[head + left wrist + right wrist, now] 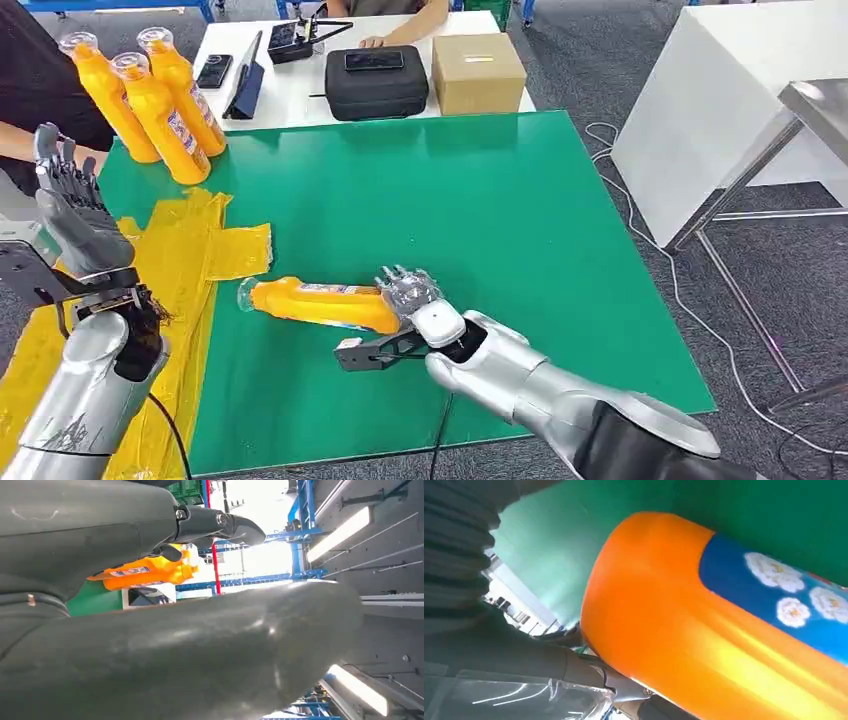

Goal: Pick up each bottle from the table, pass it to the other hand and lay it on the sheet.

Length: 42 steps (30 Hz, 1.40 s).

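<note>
Our right hand is nearest, open at the base of the lying orange bottle; in the right wrist view the fingers are not yet closed on it. Bottle lies flat on the green counter, cap end toward the yellow sheet but just short of it. Our left hand is raised over the sheet, fingers apart, holding nothing. Three more bottles stand upright at the far left corner.

We judge this is the pickup, handover not yet begun.

Risks:
- hand sits at one end, so the cap end may droop or swing on lift
- smooth round plastic could roll out of the fingers
- left hand is well apart from the bottle; a misaligned pass drops it on the counter
</note>
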Tool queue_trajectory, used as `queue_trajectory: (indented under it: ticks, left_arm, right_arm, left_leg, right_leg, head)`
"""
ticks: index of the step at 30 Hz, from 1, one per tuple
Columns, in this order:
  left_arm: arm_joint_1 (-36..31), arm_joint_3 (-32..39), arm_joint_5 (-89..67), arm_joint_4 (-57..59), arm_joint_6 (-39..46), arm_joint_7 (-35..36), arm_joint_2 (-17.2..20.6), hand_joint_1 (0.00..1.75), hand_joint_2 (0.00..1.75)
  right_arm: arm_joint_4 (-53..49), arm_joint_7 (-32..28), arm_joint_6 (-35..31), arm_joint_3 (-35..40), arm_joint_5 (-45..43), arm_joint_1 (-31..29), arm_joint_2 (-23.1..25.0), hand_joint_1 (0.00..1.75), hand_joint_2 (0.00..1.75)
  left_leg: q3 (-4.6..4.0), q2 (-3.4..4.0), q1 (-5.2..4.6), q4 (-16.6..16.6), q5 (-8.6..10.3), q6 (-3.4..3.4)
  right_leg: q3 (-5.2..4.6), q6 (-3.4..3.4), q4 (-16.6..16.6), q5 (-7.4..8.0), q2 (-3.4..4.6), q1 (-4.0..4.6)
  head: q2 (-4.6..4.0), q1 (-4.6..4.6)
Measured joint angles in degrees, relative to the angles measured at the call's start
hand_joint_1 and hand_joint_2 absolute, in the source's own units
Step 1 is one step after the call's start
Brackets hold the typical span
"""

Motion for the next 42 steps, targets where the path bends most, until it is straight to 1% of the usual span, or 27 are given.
queue_trajectory:
  ticks: [13,21,32,41,42]
  left_arm:
    - [0.0,0.0,0.1,0.0,-0.3,-0.1,0.0,0.00,0.00]
    - [-0.5,-0.2,0.5,0.1,-1.3,0.3,-0.1,0.00,0.00]
    - [-0.5,-0.3,0.5,0.1,-1.4,0.4,-0.2,0.00,0.00]
    - [-0.4,0.0,0.0,0.1,-1.4,0.4,0.0,0.00,0.00]
    - [-0.4,0.0,0.0,0.1,-1.4,0.4,0.0,0.00,0.00]
  right_arm:
    - [-1.5,0.8,-0.1,-0.1,0.9,0.2,-0.5,0.00,0.00]
    - [-4.9,0.3,-1.6,-2.3,-1.7,0.7,-0.1,0.00,0.00]
    - [-7.8,0.3,-1.8,-3.8,-3.2,1.3,-0.1,0.00,0.00]
    - [-12.9,2.6,-2.1,-7.1,-7.0,1.6,0.0,0.00,0.00]
    - [-13.2,2.6,-2.0,-7.3,-7.3,1.6,0.2,0.00,1.75]
  left_leg:
    - [-0.12,0.00,0.05,0.0,0.00,0.00]
    - [-0.18,0.01,0.04,0.0,0.00,0.00]
    - [-0.22,0.00,0.05,0.0,0.00,0.00]
    - [-0.25,-0.01,0.05,0.0,0.00,0.00]
    - [-0.25,-0.01,0.05,0.0,0.00,0.00]
  right_leg:
    - [-0.12,-0.01,0.0,0.00,0.00,0.00]
    - [-0.17,0.00,0.0,0.00,0.00,0.00]
    - [-0.20,0.00,0.0,0.00,0.00,0.01]
    - [-0.21,0.00,0.0,0.00,0.00,0.01]
    - [-0.21,0.00,0.0,-0.01,0.00,0.01]
  head:
    - [0.00,0.02]
    - [0.02,0.00]
    - [0.00,0.00]
    - [0.02,0.00]
    - [0.02,0.00]
